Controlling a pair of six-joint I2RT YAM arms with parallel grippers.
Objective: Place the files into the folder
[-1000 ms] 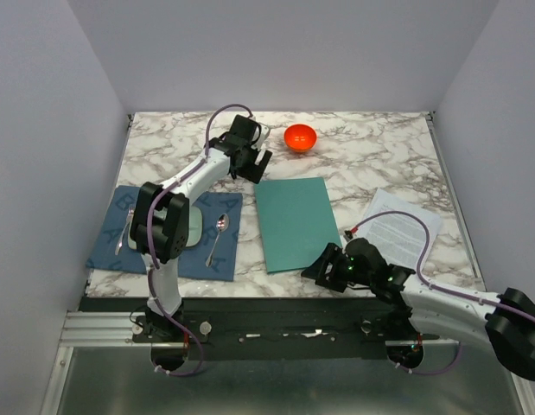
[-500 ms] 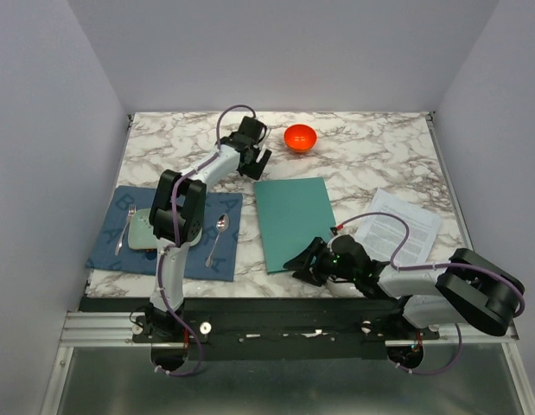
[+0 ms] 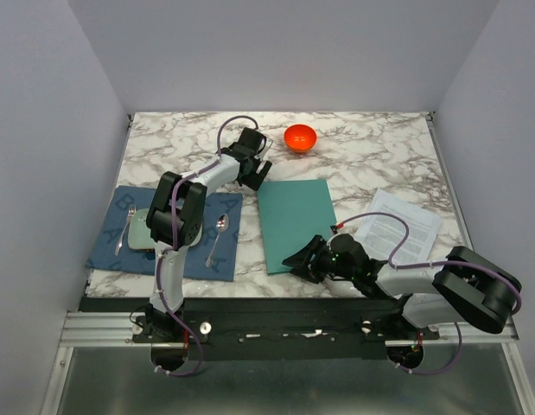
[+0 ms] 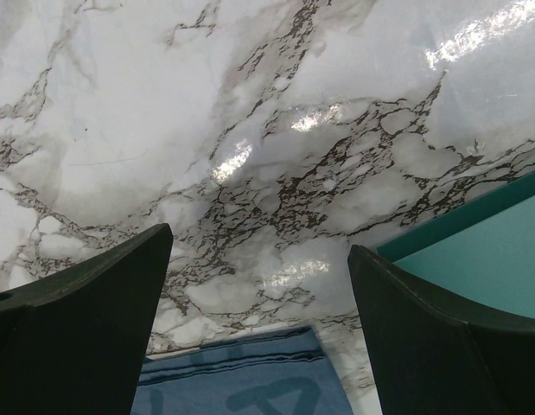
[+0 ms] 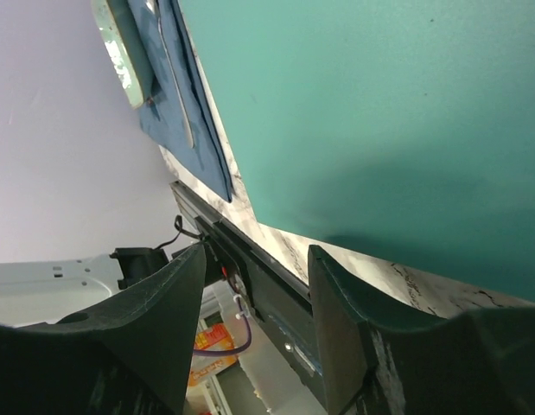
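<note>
Spotter: Your right arm has swung in from the right. Its right hand [image 3: 295, 259] now sits low at the near edge of the folder [image 3: 293, 220], by the left corner; a second ago it was nearer the right corner. The left hand [image 3: 257, 173] has come down toward the folder's far left corner.

Operator: Is either one holding anything?

Spotter: No. The left hand is spread wide over bare marble, and the folder's edge shows just to one side in its wrist view. The right hand has its fingers apart with nothing between them, and the folder's near edge is close ahead.

Operator: And the files?

Spotter: The files [image 3: 390, 235] lie flat on the tabletop [image 3: 379, 156], right of the folder and apart from it. Your right arm's cable [image 3: 405, 220] arches over them. The folder lies closed and flat. My read is that you are lining up to lift the cover, and nothing is filed yet.

Operator: Surface?

Spotter: Glossy marble pattern with glare patches. It is likely slick, so the folder may slide when you pry at it.

Operator: Surroundings?

Spotter: At left is a blue mat [image 3: 116, 242] with a mint plate [image 3: 139, 232] and a spoon [image 3: 219, 226]. An orange bowl [image 3: 300, 137] sits at the far side. Plain pale walls [image 3: 276, 52] close in three sides.
</note>
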